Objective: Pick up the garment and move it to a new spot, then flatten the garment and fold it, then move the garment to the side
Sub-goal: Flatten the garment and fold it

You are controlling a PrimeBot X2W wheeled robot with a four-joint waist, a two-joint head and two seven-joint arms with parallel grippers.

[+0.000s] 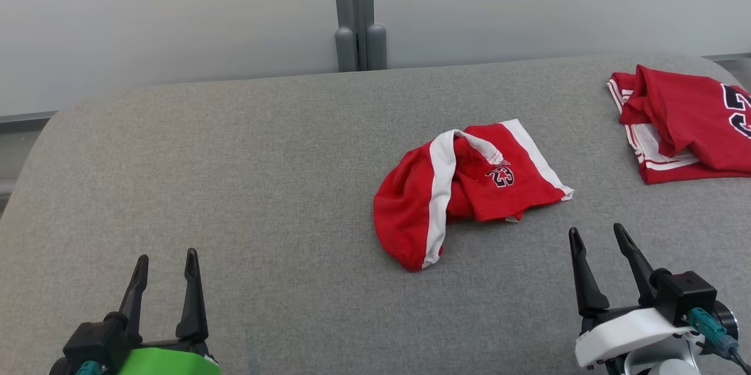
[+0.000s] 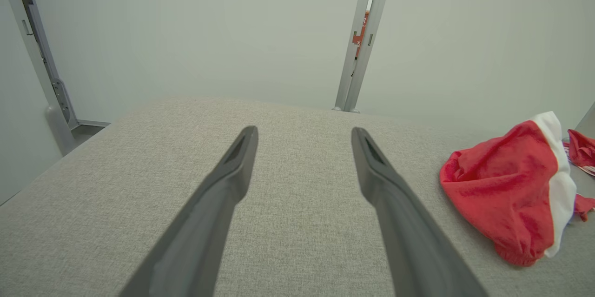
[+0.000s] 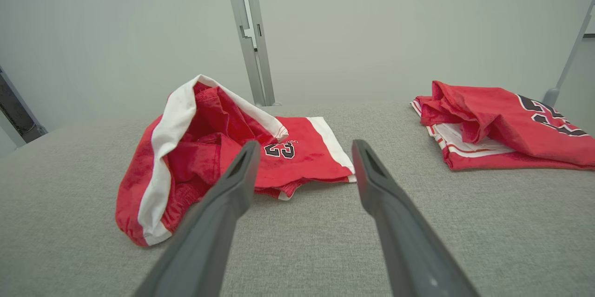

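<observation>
left gripper: fingers spread wide, nothing between them. Sits at 7 o'clock in the head view over bare table, touching no cloth.
right gripper: also spread wide and empty. At 5 o'clock in the head view, tips pointing toward 12.
garment: red shorts with white side stripes and "23" on one leg, lying crumpled just right of table centre. From the right gripper it is near, at about 10 o'clock; the nearest hem corner is close to the fingertips but apart. From the left gripper it is well apart, between 2 and 3 o'clock.
garment shape: one half is bunched into a rounded heap with a stripe arching over it. The other leg lies flatter toward 3 o'clock.
jersey: a second red piece, loosely folded, at 1 o'clock from the right gripper by the table's far right edge. It is apart from the garment.
backdrop: pale wall, grey post at 12 o'clock behind the table.
done: nothing that shows. The garment is not gripped, flat or folded.
left: by my read, everything: pick and relocate, flatten, fold, move aside.
next (guess): the right arm is closer for the first grab; the left has open table to cross.
risk: the heap is layered, so a pinch may catch one layer and pull it out twisted.
</observation>
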